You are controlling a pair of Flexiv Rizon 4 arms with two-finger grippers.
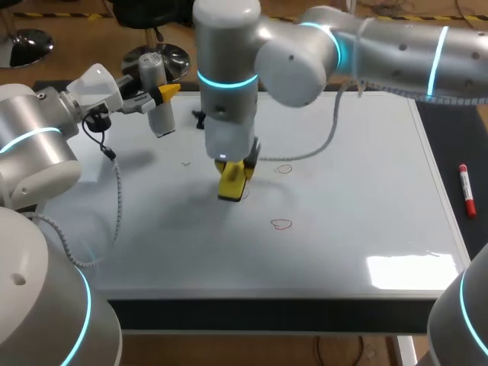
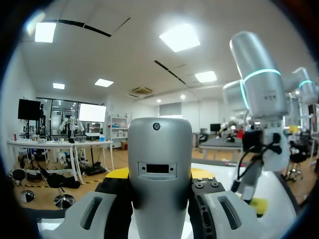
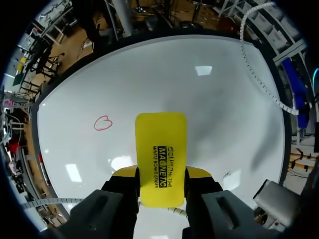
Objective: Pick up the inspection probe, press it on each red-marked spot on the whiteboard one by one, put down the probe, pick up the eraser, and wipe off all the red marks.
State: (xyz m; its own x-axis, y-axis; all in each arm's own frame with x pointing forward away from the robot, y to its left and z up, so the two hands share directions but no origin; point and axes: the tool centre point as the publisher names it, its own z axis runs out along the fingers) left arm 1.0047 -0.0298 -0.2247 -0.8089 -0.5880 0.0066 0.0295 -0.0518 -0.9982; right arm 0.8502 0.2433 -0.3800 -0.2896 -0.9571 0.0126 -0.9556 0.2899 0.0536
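Yellow and hard-shelled, the eraser (image 1: 232,181) looks light and stiff. It is held in the air above the whiteboard (image 1: 358,198), its lower end clear of the surface. The right claw (image 3: 160,181) pinches it across its two long sides near one end. That grip should hold, though the glossy board is probably slick, so even, flat pressure seems wise. Two red loops (image 1: 281,223) (image 1: 284,169) lie nearby, unwiped. The left claw (image 2: 159,174) clamps the smooth grey probe (image 2: 159,164) above the board's left side. It is probably rigid and apt to slip.
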